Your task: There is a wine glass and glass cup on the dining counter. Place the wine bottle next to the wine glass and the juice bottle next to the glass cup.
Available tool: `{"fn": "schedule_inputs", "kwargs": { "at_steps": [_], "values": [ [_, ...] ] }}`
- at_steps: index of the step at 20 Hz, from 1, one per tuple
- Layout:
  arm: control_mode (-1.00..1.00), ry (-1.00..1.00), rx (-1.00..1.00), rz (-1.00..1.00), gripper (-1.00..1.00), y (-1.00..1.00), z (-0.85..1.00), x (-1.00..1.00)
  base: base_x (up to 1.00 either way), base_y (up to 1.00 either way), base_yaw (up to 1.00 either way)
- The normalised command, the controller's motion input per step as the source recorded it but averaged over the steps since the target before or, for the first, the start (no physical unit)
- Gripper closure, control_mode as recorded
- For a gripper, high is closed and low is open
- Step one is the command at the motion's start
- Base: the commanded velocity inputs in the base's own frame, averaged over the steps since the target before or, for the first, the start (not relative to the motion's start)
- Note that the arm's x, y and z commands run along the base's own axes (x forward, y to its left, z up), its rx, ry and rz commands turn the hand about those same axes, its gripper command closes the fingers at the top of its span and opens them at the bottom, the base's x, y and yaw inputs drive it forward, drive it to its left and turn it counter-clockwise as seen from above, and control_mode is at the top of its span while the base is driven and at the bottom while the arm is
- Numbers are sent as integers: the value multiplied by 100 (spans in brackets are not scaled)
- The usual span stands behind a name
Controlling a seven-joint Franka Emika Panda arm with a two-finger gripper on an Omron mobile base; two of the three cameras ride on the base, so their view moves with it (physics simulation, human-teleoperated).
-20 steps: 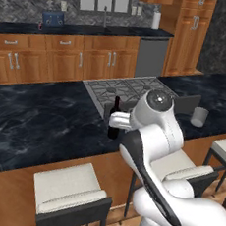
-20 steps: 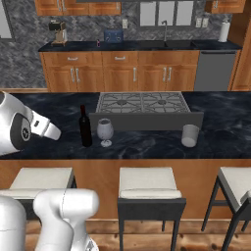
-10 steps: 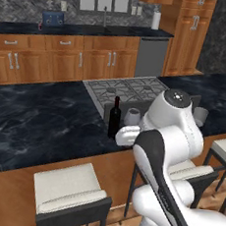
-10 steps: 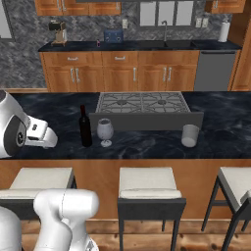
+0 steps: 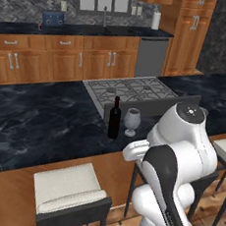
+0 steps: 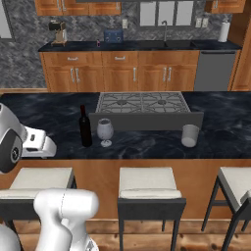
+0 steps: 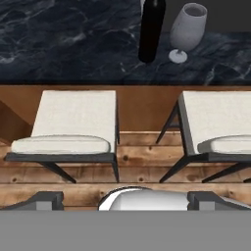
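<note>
Right base view shows the wine bottle (image 6: 86,126) standing up on the dining counter (image 6: 49,117), just beside the wine glass (image 6: 104,131). The two are close but do not touch. That half of the job looks done.

The glass cup (image 6: 190,135) stands well apart from them, further along the same dark top, in front of the cooktop (image 6: 142,103). Nothing stands next to the cup. So the step in hand is the juice one.

The juice bottle is not on the island. On the far wall counter (image 6: 147,46) there is a tiny red thing (image 6: 98,43) beside a blue toaster (image 6: 113,36). It may be the juice bottle, but it is too small to tell.

The gripper (image 7: 122,198) is pulled away from the island. In the hand view its two dark tips sit far apart at the bottom, so the jaws are spread wide and hold nothing. It looks down at the wood floor (image 7: 137,162) and two white stools (image 7: 73,122), with the wine bottle (image 7: 151,29) and wine glass (image 7: 188,29) up at the top.

In the left base view the arm (image 5: 179,156) is folded up close to the robot, on the near side of the island edge.

I think the next move is to go and find the juice bottle. The base would have to drive around to the wall counter. Then the open jaws must come down around the little bottle, pinch it, and carry it back to the cup.
</note>
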Motion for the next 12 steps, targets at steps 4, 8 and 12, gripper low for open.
{"fn": "schedule_inputs", "kwargs": {
  "at_steps": [4, 8, 12],
  "values": [
    [-100, 1, 0, 0, -100, -1, 0, 0, 0, 0, 0],
    [-100, 0, 0, 0, -100, 0, 0, 0, 0, 0, 0],
    [-100, 0, 0, 0, -100, 0, 0, 0, 0, 0, 0]
  ]
}}
